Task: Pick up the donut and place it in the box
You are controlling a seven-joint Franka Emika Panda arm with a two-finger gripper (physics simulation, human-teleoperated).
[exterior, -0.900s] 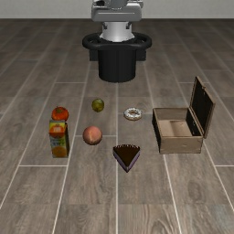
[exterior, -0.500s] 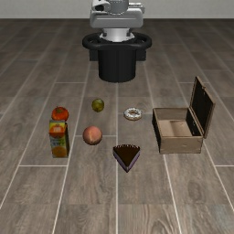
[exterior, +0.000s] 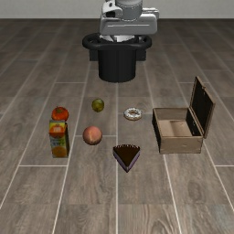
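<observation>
Where the wooden floor (exterior: pixel 183 206) comes nearest the viewer, a dark chocolate cake wedge (exterior: pixel 126 156) sits alone. Just behind it, toward the exterior view's left, are a juice carton (exterior: pixel 58 140) and a peach (exterior: pixel 91 135). On the exterior view's right stands the open wooden box (exterior: pixel 179 146), its lid tipped up on the far right side and its mouth facing upward.

Next back is the donut (exterior: pixel 133 113), a small pale ring lying flat on the floor. It is near the box's left wall but apart from it, with nothing touching it. In about the same row are an olive-green fruit (exterior: pixel 98 104) and, further left, a tomato (exterior: pixel 60 114) just behind the carton.

Farthest back, the black pedestal (exterior: pixel 117 57) carries the arm, and the gripper (exterior: pixel 128 20) is high above it. Whether it is spread or pressed together cannot be told.

The donut lies well forward of the gripper and far below it, almost straight out from the base. The coming move looks like a long reach forward and down. Being a flat ring, the donut offers no long axis to line up with. The carry to the box would then be a short one toward the exterior view's right.
</observation>
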